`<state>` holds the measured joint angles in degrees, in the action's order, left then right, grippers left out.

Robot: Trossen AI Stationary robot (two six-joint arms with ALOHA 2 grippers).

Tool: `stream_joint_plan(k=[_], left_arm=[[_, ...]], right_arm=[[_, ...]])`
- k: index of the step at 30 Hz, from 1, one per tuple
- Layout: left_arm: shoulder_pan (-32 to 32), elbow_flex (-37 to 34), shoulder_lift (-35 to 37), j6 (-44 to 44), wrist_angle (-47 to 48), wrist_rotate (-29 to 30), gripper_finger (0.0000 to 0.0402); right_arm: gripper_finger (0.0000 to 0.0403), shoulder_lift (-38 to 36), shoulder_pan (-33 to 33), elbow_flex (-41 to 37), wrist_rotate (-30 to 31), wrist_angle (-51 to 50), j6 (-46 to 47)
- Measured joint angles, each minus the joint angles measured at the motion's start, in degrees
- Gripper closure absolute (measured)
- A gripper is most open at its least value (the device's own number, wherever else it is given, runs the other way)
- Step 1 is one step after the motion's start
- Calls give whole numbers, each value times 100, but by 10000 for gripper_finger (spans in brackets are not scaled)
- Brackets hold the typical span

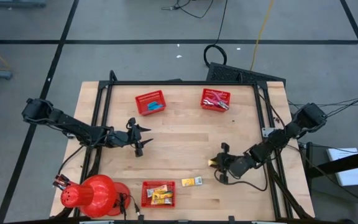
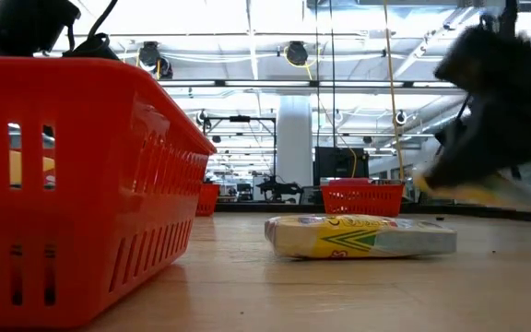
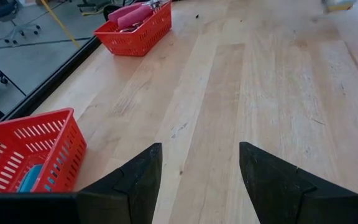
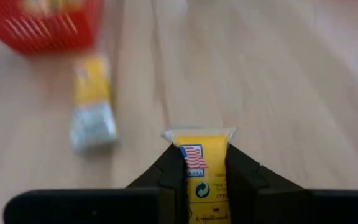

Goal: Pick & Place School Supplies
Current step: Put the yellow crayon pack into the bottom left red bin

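Clamped between the right gripper's (image 4: 202, 180) fingers, a yellow packet (image 4: 201, 163) juts forward, gripped along its length with only a short end sticking out past the fingertips. That gripper (image 1: 218, 163) hovers over the near right part of the table (image 1: 179, 134), not far from a second yellow packet (image 1: 192, 182) lying flat on the wood just beside the near red basket (image 1: 158, 193), which already holds what look like more yellow packets. Delivery into that basket seems the aim. Farther left, the left gripper (image 1: 143, 138) waits mid-table, fingers (image 3: 135, 180) spread and empty, near the blue-item basket (image 1: 150, 102).
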<state>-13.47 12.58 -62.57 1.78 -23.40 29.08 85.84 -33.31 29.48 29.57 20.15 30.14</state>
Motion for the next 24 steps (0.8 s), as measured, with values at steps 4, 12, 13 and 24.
stream_joint_plan(k=[4,12,13,24], left_arm=[[0,0,0,0,-21,0,183],[0,0,2,-39,-39,8,183],[0,0,0,-39,-39,19,183],[0,0,2,-50,-37,52,183]], right_arm=[[347,0,199,30,-9,1080,-775],[347,738,696,1279,-1073,2135,-2285],[347,922,738,1528,-1251,2175,-2441],[347,3372,1056,4455,-2998,1417,-2997]])
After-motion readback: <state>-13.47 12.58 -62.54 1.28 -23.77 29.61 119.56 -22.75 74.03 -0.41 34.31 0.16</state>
